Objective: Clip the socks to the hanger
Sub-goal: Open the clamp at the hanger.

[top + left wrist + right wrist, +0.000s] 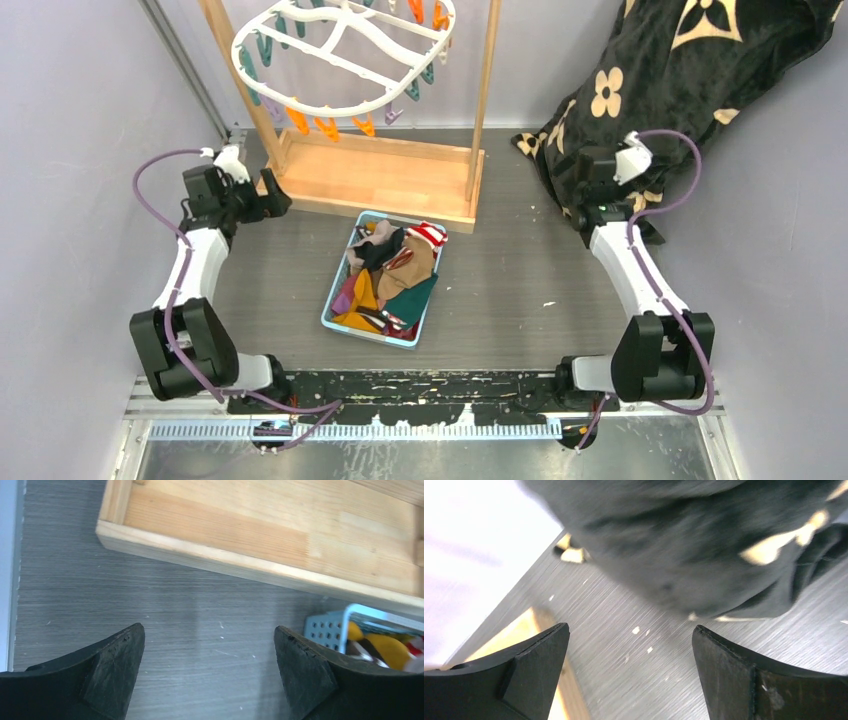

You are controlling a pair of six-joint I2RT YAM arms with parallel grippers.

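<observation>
Reaching for the socks (400, 275), you start with both tools released and holding nothing. The left gripper (207, 650) gapes over the table (175, 610) beside the wooden stand (260, 535), and the right gripper (629, 650) gapes just beside the blanket (684, 540). The socks lie heaped in the blue basket (333, 292), in front of the hanger (335, 110). Watch the tangle: a deep pinch could lift several socks at once. Your right arm could also snag the blanket swinging in.

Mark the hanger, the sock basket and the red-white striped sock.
the hanger (345, 108), top view, on its white near rim.
the sock basket (322, 630), left wrist view, on its perforated blue wall.
the red-white striped sock (428, 235), top view, on its striped middle.
</observation>
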